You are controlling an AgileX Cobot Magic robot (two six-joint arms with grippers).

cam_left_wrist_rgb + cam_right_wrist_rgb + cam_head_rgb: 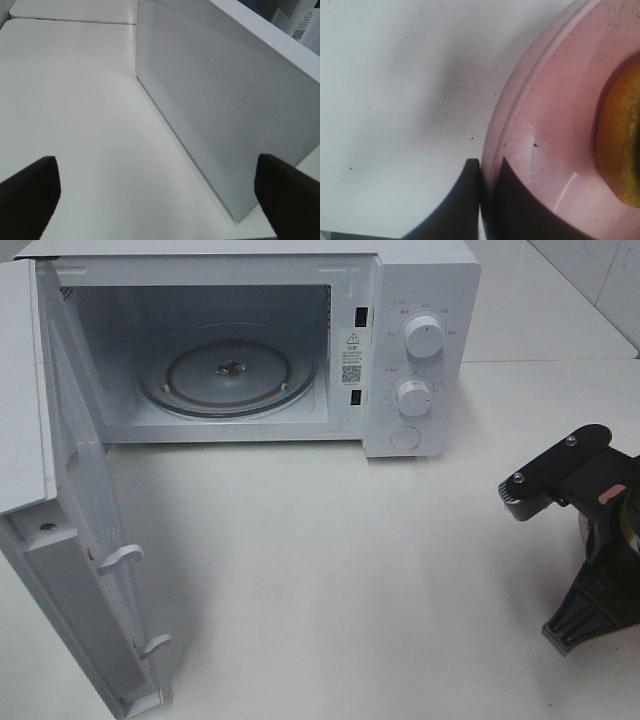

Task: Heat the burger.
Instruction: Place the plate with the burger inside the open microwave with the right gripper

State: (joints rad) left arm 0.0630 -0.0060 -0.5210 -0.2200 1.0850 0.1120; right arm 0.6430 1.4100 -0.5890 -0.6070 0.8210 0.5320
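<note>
The burger (622, 145) shows only as a golden-brown bun edge, sitting on a round pink plate (555, 115) held up above the white table. My right gripper (487, 167) is shut on the plate's rim, one finger under it and one on top. In the exterior high view my right arm (600, 540) stands at the table's right edge and hides the burger. My left gripper (160, 200) is open and holds nothing, close beside the outer face of the microwave door (225, 100).
The white microwave (420, 350) stands at the back with its door (70, 540) swung wide to the left. Its glass turntable (228, 375) is bare. The white table (330, 570) spreads in front of it.
</note>
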